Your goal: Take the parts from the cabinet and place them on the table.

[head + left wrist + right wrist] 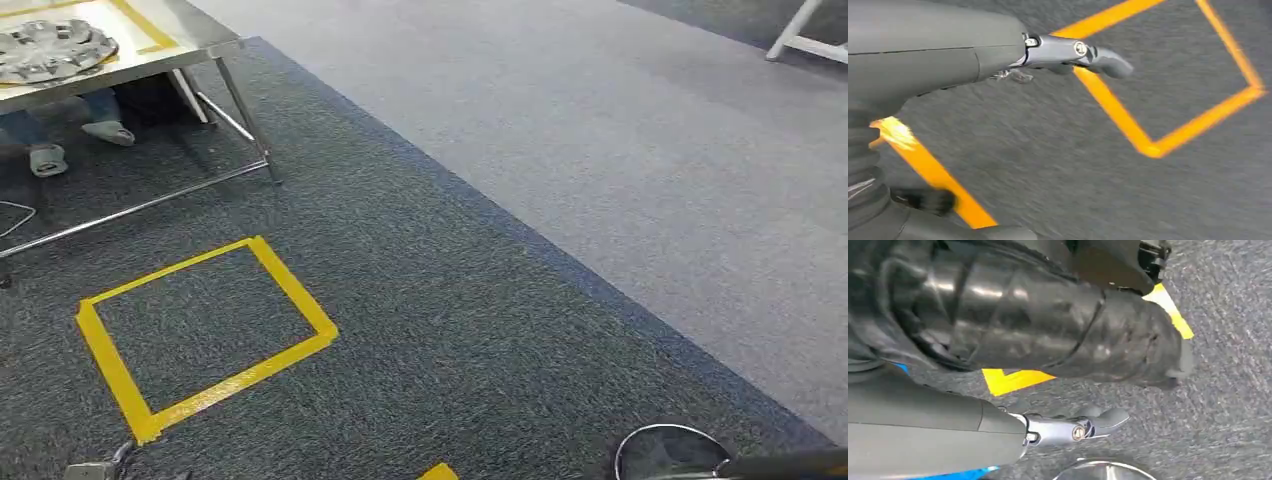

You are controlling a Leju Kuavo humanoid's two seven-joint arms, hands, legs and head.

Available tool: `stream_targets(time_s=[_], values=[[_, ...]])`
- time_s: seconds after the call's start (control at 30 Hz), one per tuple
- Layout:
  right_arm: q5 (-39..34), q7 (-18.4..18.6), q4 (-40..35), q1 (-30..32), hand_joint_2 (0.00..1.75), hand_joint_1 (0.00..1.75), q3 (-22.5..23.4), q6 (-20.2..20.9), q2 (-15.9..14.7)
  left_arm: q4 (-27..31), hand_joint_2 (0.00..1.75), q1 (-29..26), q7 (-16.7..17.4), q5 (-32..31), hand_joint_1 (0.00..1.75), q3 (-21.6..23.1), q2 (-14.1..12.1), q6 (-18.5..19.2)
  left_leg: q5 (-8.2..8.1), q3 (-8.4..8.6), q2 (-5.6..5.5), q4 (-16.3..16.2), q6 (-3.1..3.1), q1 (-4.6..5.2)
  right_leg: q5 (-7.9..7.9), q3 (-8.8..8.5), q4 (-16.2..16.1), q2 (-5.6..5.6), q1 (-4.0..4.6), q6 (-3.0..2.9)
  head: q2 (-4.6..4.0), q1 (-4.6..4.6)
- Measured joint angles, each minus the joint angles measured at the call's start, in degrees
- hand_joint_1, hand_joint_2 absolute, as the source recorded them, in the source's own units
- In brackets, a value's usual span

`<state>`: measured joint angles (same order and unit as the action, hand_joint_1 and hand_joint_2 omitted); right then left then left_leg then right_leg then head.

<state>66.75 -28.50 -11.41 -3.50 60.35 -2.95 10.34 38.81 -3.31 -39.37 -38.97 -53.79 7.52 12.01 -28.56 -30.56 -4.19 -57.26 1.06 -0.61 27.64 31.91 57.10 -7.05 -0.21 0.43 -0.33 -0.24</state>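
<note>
Dark grey carpet (420, 330) fills most of the head view, meeting a lighter grey carpet (620, 130) along a diagonal seam running from the upper left toward the lower right of the frame.

At the lower right edge of the head view, the round shiny metal base of a post pokes into frame, partly cut off; the right wrist view shows its curved silver rim (1103, 469) just beside the right hand (1075, 429). That hand is not grasping the base. In the upper left corner of the head view stands a steel table (150, 45) with yellow tape on its top, and a silver, patterned disc-shaped part (50, 48) lies on it. Under the table, a seated person's feet in pale slippers (75, 145) rest on the carpet.

A square outline of yellow tape (205, 335) is stuck to the dark carpet at the lower left of the head view. The left wrist view shows the left hand (1068, 52) hanging above that carpet near the taped square (1168, 85), thumb extended and nothing in its grasp. A white frame leg (805, 35) shows in the upper right corner of the head view.
</note>
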Motion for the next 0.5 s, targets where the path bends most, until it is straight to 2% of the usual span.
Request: stream_targets(time_s=[0.03, 0.07, 0.1, 0.13, 0.17, 0.2, 0.23, 0.27, 0.3, 0.33, 0.37, 0.4, 0.43, 0.47, 0.5], values=[[0.0, 0.0, 0.0, 0.1, 0.0, 0.0, 0.0, -0.5, 0.1, -2.6, 1.75, 0.5, 0.4, -0.4, 0.0, -0.6, -1.2, -1.4, 0.09, 0.02, 0.49, 0.0, 0.18, 0.18, -0.23, 0.14, -0.2, -0.6, -0.25, 0.47, 0.0, 0.0], [0.0, 0.0, 0.2, 0.3, 0.0, 0.0, 0.0, -0.6, 0.3, -4.9, 1.75, 0.9, 0.8, -0.8, 0.0, -1.1, -2.2, -2.5, 0.36, 0.12, 1.19, 0.4, 0.56, 0.0, -0.38, 0.79, -0.4, -1.26, -0.09, 0.85, 0.0, -0.02], [0.0, 0.0, 0.2, 0.4, 0.0, 0.0, 0.0, -0.8, 0.3, -6.8, 1.75, 1.2, 1.2, -0.9, 0.0, -1.5, -2.7, -3.2, 0.82, 0.43, 2.18, 1.3, 0.78, -0.52, 0.1, 0.95, 0.3, -0.72, -0.08, 0.91, 0.0, 0.06], [0.0, 0.0, 0.2, 0.5, 0.0, 0.0, 0.0, -0.8, 0.3, -8.7, 1.75, 1.6, 2.5, -0.8, 0.0, -2.2, -3.7, -3.8, 0.88, 0.55, 2.71, 1.6, 1.15, -0.45, 1.86, 1.94, 2.3, 2.95, 0.27, 1.2, 0.0, 0.53], [0.0, 0.1, 0.2, 0.2, 0.0, 0.0, 0.0, -0.8, 0.3, -10.6, 1.75, 1.8, 3.7, -0.8, 0.0, -3.0, -4.3, -4.2, 0.96, 0.49, 3.66, 1.6, 1.26, -0.39, 4.33, 4.02, 6.4, 5.0, 0.13, 1.45, 0.0, 1.09], [0.1, 0.1, 0.3, 0.0, 0.0, 0.0, 0.0, -0.7, 0.3, -12.0, 1.75, 1.8, 4.5, -0.7, 0.0, -3.6, -4.9, -4.6, 0.94, 0.44, 4.55, 1.6, 1.29, -0.32, 6.57, 6.25, 11.0, 5.99, -0.02, 1.75, 0.0, 1.18], [0.3, 0.5, 0.3, -0.1, 0.0, 0.0, 0.0, -0.3, 0.3, -13.4, 1.75, 1.8, 5.7, -0.9, 0.0, -4.2, -5.4, -5.3, 0.91, 0.4, 5.53, 1.6, 1.31, -0.24, 8.26, 8.2, 15.2, 6.48, -0.18, 2.04, 0.0, 1.16], [0.6, 0.7, 0.3, -0.1, 0.0, 0.0, -0.1, 0.3, 0.3, -14.5, 1.75, 1.9, 7.1, -1.2, 0.0, -4.7, -5.8, -6.1, 0.91, 0.33, 6.4, 1.5, 1.3, -0.22, 8.78, 9.3, 17.7, 6.7, -0.39, 2.3, 0.0, 1.16], [0.7, 1.0, 0.3, 0.0, 0.0, 0.0, -0.1, 0.6, 0.2, -15.5, 1.75, 2.1, 8.3, -1.4, 0.0, -5.1, -6.1, -6.8, 0.89, 0.34, 7.13, 1.5, 1.27, -0.23, 7.8, 8.75, 17.1, 6.88, -0.52, 2.46, 0.0, 1.2], [0.8, 1.2, 0.3, 0.1, 0.0, 0.0, -0.1, 0.9, 0.2, -16.3, 1.75, 2.3, 9.8, -2.1, 0.0, -5.4, -6.3, -7.7, 0.84, 0.35, 7.78, 1.5, 1.19, -0.24, 5.82, 6.75, 13.8, 7.19, -0.64, 2.57, 0.0, 1.2], [0.9, 1.3, 0.3, 0.0, 0.0, 0.0, -0.1, 1.1, 0.0, -17.2, 1.75, 2.4, 11.2, -3.0, 0.0, -5.5, -6.4, -8.5, 0.75, 0.4, 8.4, 1.5, 1.04, -0.25, 3.44, 3.62, 8.4, 7.79, -0.69, 2.52, 0.0, 1.22], [1.0, 1.5, 0.3, -0.1, 0.0, 0.0, -0.1, 1.1, 0.0, -17.9, 1.75, 2.5, 12.6, -4.0, 0.0, -5.5, -6.5, -9.4, 0.64, 0.58, 8.96, 1.4, 0.84, -0.25, 1.57, 0.31, 2.9, 9.21, -0.67, 2.36, 0.0, 1.24], [1.0, 1.7, 0.3, -0.4, 0.0, 0.0, -0.2, 1.1, -0.1, -18.4, 1.75, 2.5, 14.0, -5.1, 0.0, -5.5, -6.6, -10.2, 0.45, 0.82, 9.5, 1.2, 0.44, 0.01, 1.83, -1.79, -1.1, 12.59, -0.39, 1.98, 0.0, 1.33], [1.1, 2.1, 0.3, -0.6, 0.0, 0.0, -0.3, 1.1, -0.1, -19.1, 1.75, 2.5, 15.8, -7.1, 0.0, -5.5, -6.7, -11.5, 0.17, 0.81, 10.02, 1.0, -0.08, 0.2, 1.45, -2.27, -1.1, 11.67, -0.3, 1.61, 0.0, 1.07], [1.2, 2.3, 0.3, -0.6, 0.0, 0.0, -0.4, 0.9, -0.1, -19.6, 1.75, 2.5, 16.6, -8.2, 0.0, -5.5, -7.1, -12.1, 0.27, 1.03, 10.47, 1.0, -0.4, 0.17, 1.42, -1.56, -1.0, 10.94, -0.18, 1.37, 0.0, 0.79]])
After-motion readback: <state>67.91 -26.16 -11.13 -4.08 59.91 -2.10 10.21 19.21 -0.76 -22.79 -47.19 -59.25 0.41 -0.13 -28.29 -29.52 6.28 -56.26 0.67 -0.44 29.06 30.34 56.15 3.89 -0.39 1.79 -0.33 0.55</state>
